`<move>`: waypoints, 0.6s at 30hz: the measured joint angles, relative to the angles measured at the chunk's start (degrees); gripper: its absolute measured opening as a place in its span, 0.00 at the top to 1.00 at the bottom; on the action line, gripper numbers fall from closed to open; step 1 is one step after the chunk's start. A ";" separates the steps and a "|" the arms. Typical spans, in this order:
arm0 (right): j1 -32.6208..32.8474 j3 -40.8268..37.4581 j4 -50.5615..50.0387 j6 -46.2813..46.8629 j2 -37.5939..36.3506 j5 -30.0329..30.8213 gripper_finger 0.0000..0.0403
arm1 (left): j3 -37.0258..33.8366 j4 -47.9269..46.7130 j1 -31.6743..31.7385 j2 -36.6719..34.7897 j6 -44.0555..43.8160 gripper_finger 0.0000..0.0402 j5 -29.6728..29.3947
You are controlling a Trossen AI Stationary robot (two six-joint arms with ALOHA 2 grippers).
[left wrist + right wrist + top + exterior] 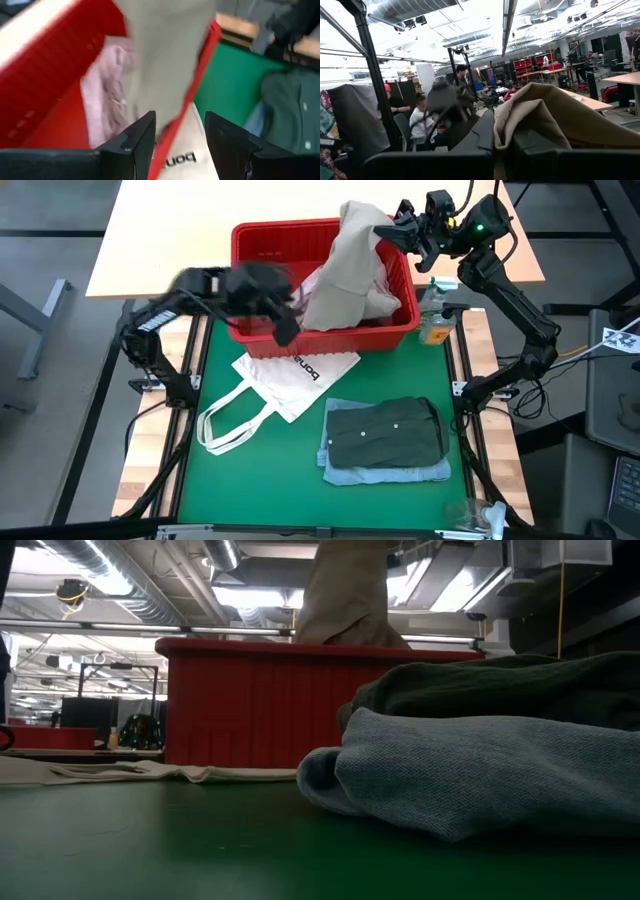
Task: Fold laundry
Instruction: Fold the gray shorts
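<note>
Folded blue garment [386, 470] under the dark green shirt [385, 433] lies at five o'clock, while the right gripper [398, 227] pinches the beige garment [345, 270] above the red basket [262, 242] (twelve o'clock), left gripper [285, 315] spread empty.

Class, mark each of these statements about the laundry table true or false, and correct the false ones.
1. The right gripper is shut on the beige garment. True.
2. The red basket is empty. False: it holds a pink garment, and the beige one hangs into it.
3. The dark green garment lies folded on the light blue garment. True.
4. The left gripper grips the white tote bag. False: it is open, above the basket's rim.
</note>
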 joint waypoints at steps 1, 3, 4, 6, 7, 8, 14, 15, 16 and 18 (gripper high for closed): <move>0.00 0.00 0.00 0.02 0.00 0.06 0.97 | -1.49 0.31 -0.58 0.18 0.01 0.59 -0.05; 0.00 0.00 0.00 0.07 0.00 0.07 0.97 | -4.64 1.63 -1.42 0.22 0.01 0.59 -0.12; 0.00 0.00 0.12 0.11 0.00 0.05 0.97 | -6.39 2.61 -1.75 0.20 0.01 0.59 -0.18; 0.00 -0.01 0.99 0.15 0.02 0.07 0.97 | -10.02 4.04 -2.27 0.18 0.00 0.59 -0.44; 0.00 -0.02 2.06 0.15 0.02 0.08 0.97 | -11.90 5.07 -2.49 0.20 -0.03 0.59 -0.47; 0.00 -0.02 3.48 0.14 0.01 0.21 0.97 | -13.84 6.31 -2.76 0.22 -0.33 0.59 -0.44; 0.00 0.04 11.89 0.13 -0.61 6.96 0.97 | -25.09 22.51 -4.03 0.22 -0.83 0.59 -0.46; 0.00 0.04 12.43 0.11 -0.63 7.82 0.97 | -27.06 27.00 -4.19 0.22 -0.70 0.59 -0.47; 0.00 0.04 12.57 0.11 -0.63 8.64 0.97 | -28.99 31.74 -4.33 0.22 -0.31 0.59 -0.43; 0.00 0.04 12.39 0.11 -0.59 10.46 0.97 | -33.12 41.13 -4.65 0.22 1.39 0.59 -0.27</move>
